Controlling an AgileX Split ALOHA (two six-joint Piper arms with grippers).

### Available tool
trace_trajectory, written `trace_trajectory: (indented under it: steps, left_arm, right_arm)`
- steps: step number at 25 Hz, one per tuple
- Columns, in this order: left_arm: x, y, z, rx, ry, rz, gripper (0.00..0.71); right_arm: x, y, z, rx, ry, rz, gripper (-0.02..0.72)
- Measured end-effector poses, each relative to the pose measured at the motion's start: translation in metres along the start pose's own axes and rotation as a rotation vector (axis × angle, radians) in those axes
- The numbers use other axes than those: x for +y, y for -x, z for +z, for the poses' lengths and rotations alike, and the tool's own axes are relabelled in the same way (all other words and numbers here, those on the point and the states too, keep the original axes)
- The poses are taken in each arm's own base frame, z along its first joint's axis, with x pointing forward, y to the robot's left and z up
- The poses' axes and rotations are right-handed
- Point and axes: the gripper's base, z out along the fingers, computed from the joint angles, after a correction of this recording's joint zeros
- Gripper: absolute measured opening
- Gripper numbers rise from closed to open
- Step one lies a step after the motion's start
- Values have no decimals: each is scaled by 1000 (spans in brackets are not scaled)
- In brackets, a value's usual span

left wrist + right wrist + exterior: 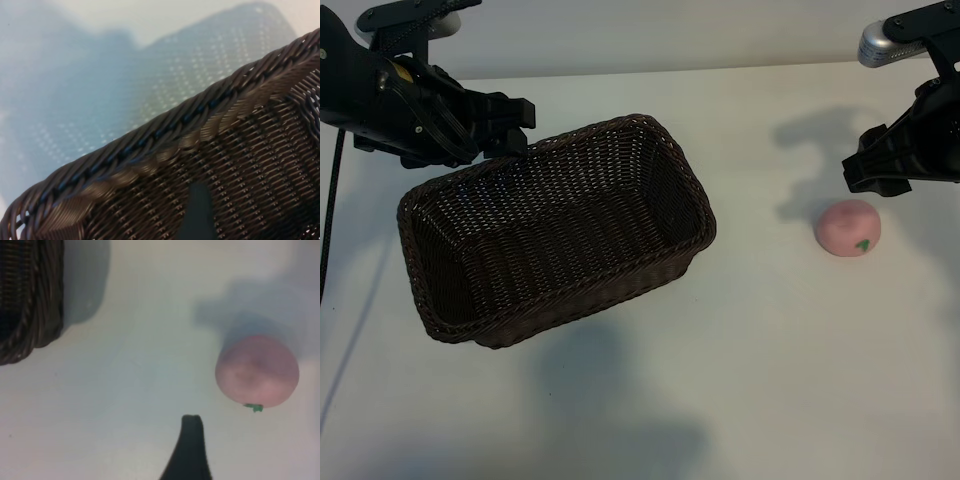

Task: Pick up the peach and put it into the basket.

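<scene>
Peach on surface, well apart from basket, on its right-arm side. Right gripper hovers well above peach, fingers released, empty. Left gripper at basket's far rim, fingers apart, nothing held. Right arm nearer.

worktop: white, plain, matte | shadows: soft grey patches across the worktop | backdrop: pale wall along the far edge

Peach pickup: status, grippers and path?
Right gripper open, above small pink peach, not touching. Left gripper open at brown wicker basket rim. Basket empty. Nothing between.
</scene>
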Motion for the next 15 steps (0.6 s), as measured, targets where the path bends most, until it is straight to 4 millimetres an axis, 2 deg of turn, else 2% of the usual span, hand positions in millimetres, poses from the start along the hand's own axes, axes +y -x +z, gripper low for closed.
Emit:
trace_trajectory:
  steps: [11, 15]
  left_arm:
    - [0, 3, 0, -32, -3, 0, 592]
    - [1, -1, -2, 5, 10, -5, 592]
  right_arm:
    - [0, 0, 0, 0, 0, 1, 596]
    - [0, 0, 0, 0, 0, 1, 596]
